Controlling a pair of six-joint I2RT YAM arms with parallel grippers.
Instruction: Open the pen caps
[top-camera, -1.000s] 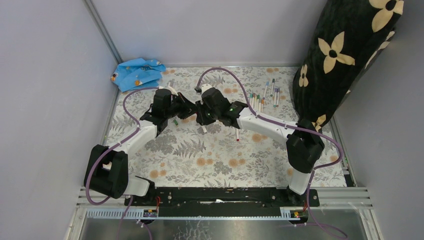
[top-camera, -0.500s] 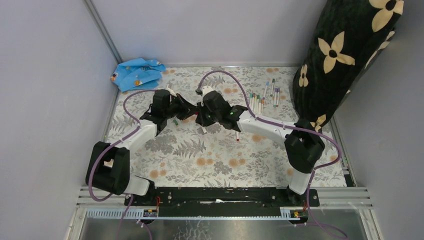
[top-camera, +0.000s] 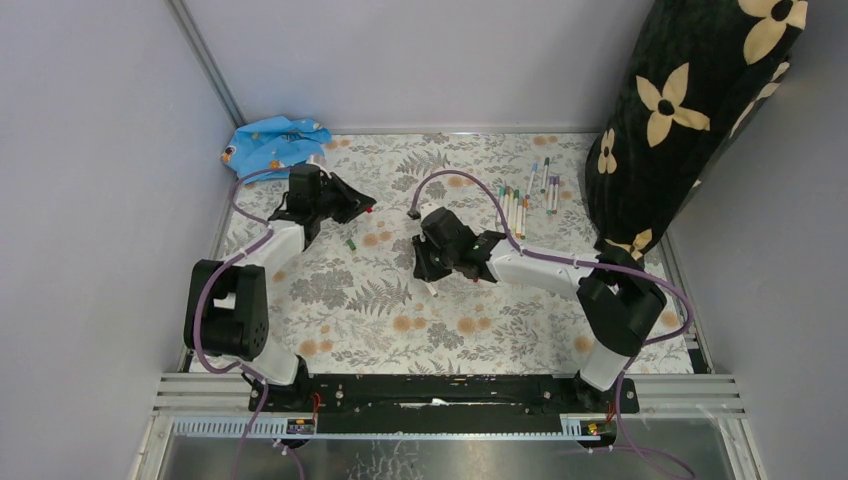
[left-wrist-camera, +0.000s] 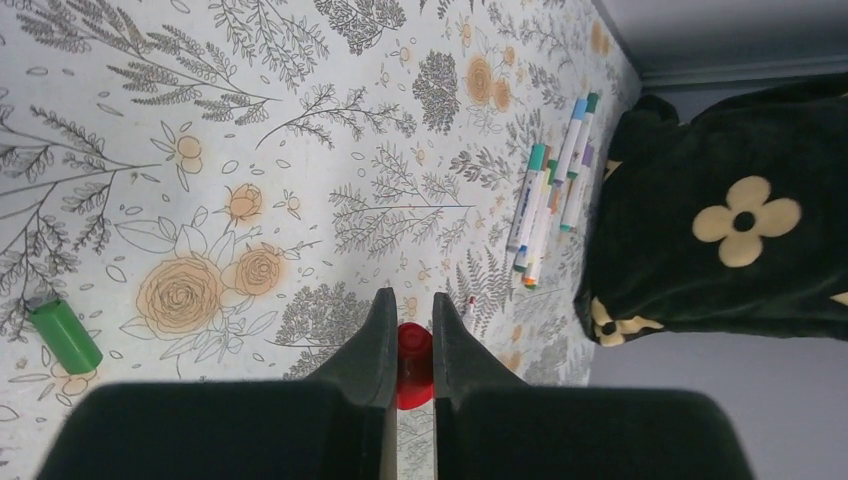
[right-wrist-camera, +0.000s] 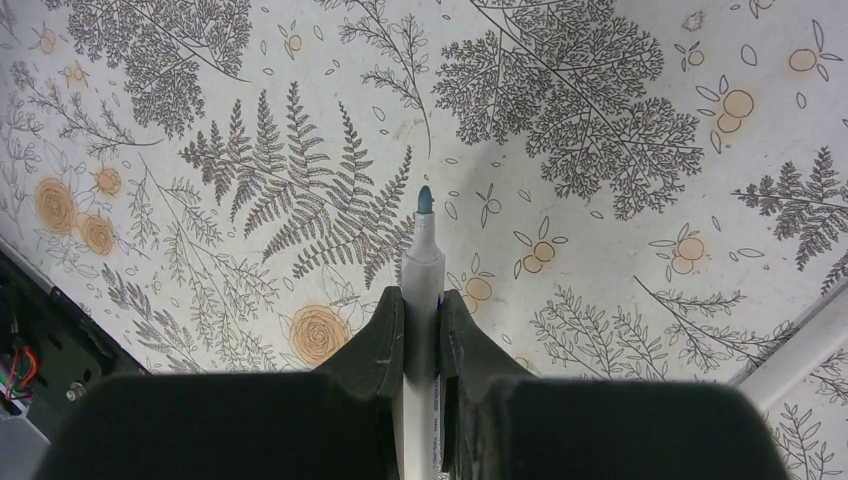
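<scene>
Red pen cap (left-wrist-camera: 413, 352) off its pen and clamped between the closed left jaws, carried at the far-left part of the bench (top-camera: 480, 330), not far from the crumpled blue cloth (top-camera: 275, 143); it hangs clear of the surface. The right jaws are closed on the white barrel of a pen (right-wrist-camera: 421, 262), its bare bluish tip poking out ahead of them over the fern print near the bench's middle. I read the two holds as the two halves of one pull: one arm keeps the barrel, the other takes the cap, and they now stand well apart. Whether this red cap belongs to this pen I cannot say.

A green cap (top-camera: 351, 242) lies loose on the print between the arms, nearer the left one, which I take as the spot for spent caps. Most of the other pens (top-camera: 520, 200) wait in a rough row at the far right, just beside the black flowered cushion (top-camera: 690, 110); from here I cannot tell which of them are capped.

Room is tight on the left, with wall and cloth close to that arm, and the cushion crowds the pen row from the right. The middle and near part of the bench lie open, so I judge that the safest ground for setting both pieces down
</scene>
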